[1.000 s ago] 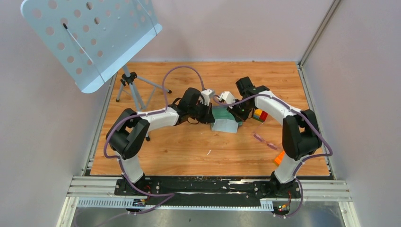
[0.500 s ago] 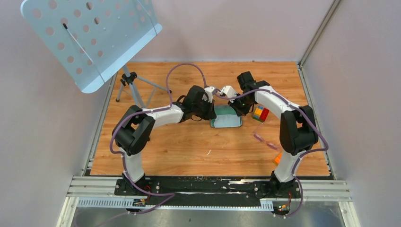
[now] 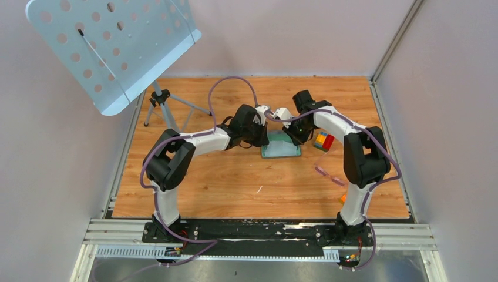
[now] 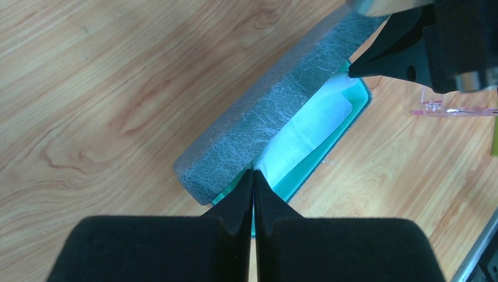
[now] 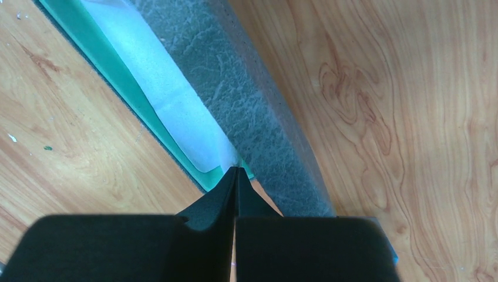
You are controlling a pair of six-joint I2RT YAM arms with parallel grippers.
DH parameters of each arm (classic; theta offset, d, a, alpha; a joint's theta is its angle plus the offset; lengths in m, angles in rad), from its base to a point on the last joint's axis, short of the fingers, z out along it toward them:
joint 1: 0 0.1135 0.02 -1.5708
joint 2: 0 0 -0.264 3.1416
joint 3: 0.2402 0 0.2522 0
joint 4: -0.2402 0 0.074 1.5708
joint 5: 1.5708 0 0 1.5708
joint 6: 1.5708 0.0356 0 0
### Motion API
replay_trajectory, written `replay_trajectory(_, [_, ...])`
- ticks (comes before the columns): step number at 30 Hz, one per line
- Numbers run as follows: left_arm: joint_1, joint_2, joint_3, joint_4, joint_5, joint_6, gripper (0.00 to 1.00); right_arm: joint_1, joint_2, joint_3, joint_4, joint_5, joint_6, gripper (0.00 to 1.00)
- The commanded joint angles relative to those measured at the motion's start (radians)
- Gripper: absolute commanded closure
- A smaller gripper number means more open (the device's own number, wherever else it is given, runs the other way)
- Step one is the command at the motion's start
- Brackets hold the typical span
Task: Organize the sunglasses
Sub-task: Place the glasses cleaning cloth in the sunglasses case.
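The sunglasses (image 3: 329,175), thin with a translucent purple-pink frame, lie on the table right of centre; a part shows in the left wrist view (image 4: 452,110). The grey case (image 3: 281,151) lies open mid-table with its teal inside up. A pale cloth (image 4: 305,126) lies flat inside it, beside the grey lid (image 5: 258,117). My left gripper (image 4: 252,173) is shut on the cloth's left corner. My right gripper (image 5: 236,170) is shut on the cloth's (image 5: 170,100) right corner. In the top view both grippers, left (image 3: 265,136) and right (image 3: 292,136), sit at the case's two ends.
A multicoloured cube (image 3: 322,141) stands right of the case, close to the right arm. An orange object (image 3: 342,198) lies near the right arm's base. A perforated music stand (image 3: 111,47) on a tripod (image 3: 167,111) is at the back left.
Both grippers have moved toward the table's far side and lower. The cloth, held up and draped a second ago, now lies flat inside the open case.
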Motion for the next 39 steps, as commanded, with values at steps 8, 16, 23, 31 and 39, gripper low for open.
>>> replay_trajectory(8, [-0.010, 0.046, 0.047, -0.049, -0.046, 0.030, 1.00, -0.014, 0.039, 0.024, 0.017, 0.006, 0.028, 1.00])
replay_trajectory(16, [-0.010, 0.018, 0.028, -0.029, -0.026, 0.008, 1.00, -0.014, 0.006, 0.025, 0.010, 0.002, 0.033, 1.00])
replay_trajectory(23, [-0.021, -0.089, -0.036, 0.006, -0.019, -0.007, 1.00, -0.013, -0.103, -0.012, -0.017, -0.014, 0.042, 1.00])
replay_trajectory(31, [-0.061, -0.175, -0.114, 0.021, -0.026, -0.027, 1.00, -0.005, -0.217, -0.066, -0.059, -0.035, 0.058, 1.00])
replay_trajectory(39, [-0.101, -0.288, -0.198, 0.029, -0.050, -0.056, 1.00, 0.008, -0.334, -0.149, -0.098, -0.052, 0.078, 1.00])
